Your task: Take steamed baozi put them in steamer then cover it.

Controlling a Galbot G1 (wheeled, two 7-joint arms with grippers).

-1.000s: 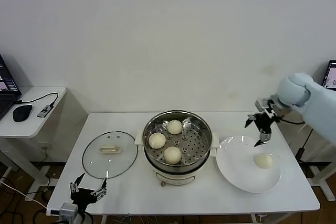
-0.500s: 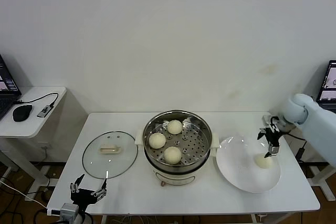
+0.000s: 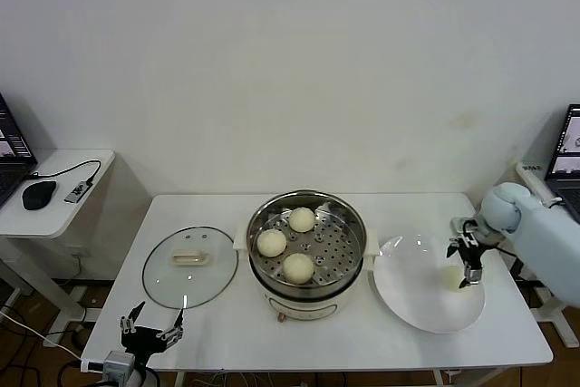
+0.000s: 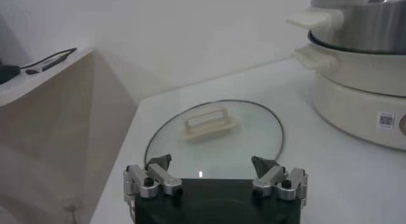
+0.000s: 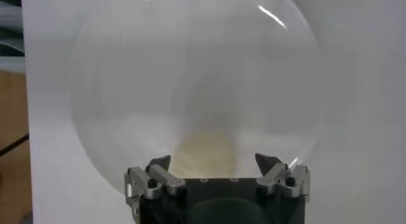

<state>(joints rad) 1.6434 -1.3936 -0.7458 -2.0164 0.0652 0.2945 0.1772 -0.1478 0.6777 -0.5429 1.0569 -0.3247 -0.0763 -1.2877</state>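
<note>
- The left gripper (image 3: pixel 152 325) hangs low at the near edge of the white table (image 3: pixel 227 333), in front of the round clear glass lid (image 3: pixel 189 266). Its two dark fingers (image 4: pixel 158 164) are spread wide and hold nothing. It has not moved since a second ago.
- That glass lid, with its cream handle, lies flat on the table just to the left of the steamer, not touching it.
- The steamer (image 3: pixel 308 251) is a round shiny steel pot with a holey steel tray, a cream-white base and side handles. It stands in the middle of the table with no lid on.
- Three smooth round cream-white buns (image 3: pixel 298 266) sit on the tray inside the steamer, apart from each other. They are where they were before.
- The flat round white plate (image 3: pixel 412 301) lies just to the right of the steamer.
- The last cream-white bun (image 3: pixel 452 278) lies on the plate's right part, well away from the steamer.
- The right arm reaches in from the right side, bent at the wrist and pointing down at the plate. The right gripper (image 3: pixel 468 271) is right over that bun, fingers wide apart, one on each side of it. It has not closed on the bun. I cannot tell if the fingertips touch it.
- A second ago this gripper was higher and farther back, above the plate's far edge. It has come down and forward to the bun.
</note>
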